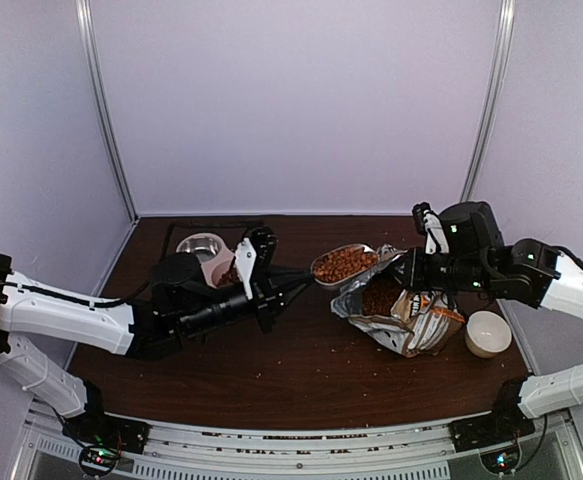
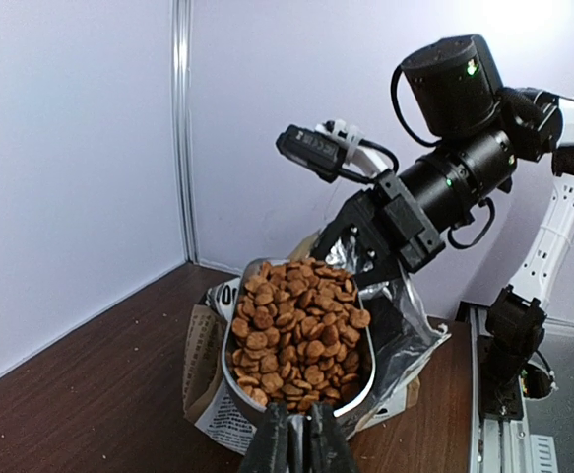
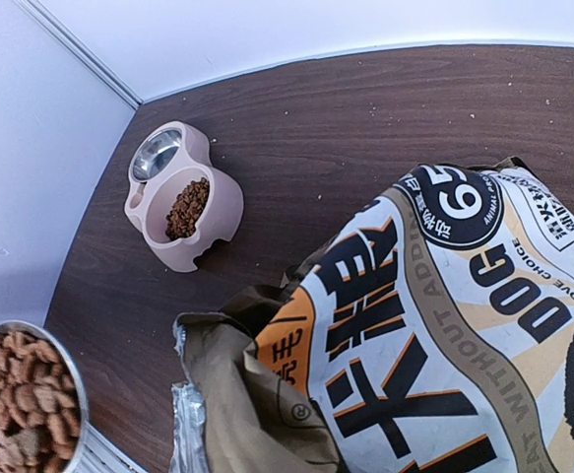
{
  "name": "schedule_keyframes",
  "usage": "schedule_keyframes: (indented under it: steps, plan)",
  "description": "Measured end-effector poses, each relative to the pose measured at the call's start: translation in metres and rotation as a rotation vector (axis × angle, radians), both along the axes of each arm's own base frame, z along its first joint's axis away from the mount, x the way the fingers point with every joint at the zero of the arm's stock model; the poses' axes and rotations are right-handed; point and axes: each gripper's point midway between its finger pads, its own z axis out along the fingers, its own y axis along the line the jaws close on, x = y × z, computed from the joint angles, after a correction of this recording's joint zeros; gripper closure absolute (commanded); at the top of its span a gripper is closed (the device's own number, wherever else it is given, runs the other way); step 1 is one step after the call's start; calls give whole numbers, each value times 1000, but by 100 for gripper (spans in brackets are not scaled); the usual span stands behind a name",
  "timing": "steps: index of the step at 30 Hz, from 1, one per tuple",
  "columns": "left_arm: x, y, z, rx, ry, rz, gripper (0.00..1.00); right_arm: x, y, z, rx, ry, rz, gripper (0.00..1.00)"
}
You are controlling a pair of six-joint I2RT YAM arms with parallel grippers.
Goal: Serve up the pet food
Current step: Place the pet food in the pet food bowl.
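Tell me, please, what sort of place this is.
Probably a robot lab cell, not a home: plain white walls with metal corner posts, and a left arm and right arm bolted to a rail edging a brown table.

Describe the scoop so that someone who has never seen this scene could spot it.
On the dark wooden table, find the opened dog food bag right of centre. At its mouth, on the left, the left gripper holds the metal scoop by the handle. Unlike the pink feeder and the white bowl, it is oblong, shiny and heaped with brown kibble.
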Motion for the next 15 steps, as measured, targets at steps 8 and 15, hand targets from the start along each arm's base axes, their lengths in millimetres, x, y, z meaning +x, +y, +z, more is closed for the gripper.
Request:
schedule_keyframes:
  steps: [8, 15]
  plan:
    - [1, 8, 32, -119, -18, 8, 100, 1, -1, 1, 0, 1, -5, 100]
    - [22, 17, 27, -98, 13, 57, 100, 1, -1, 1, 1, 2, -3, 100]
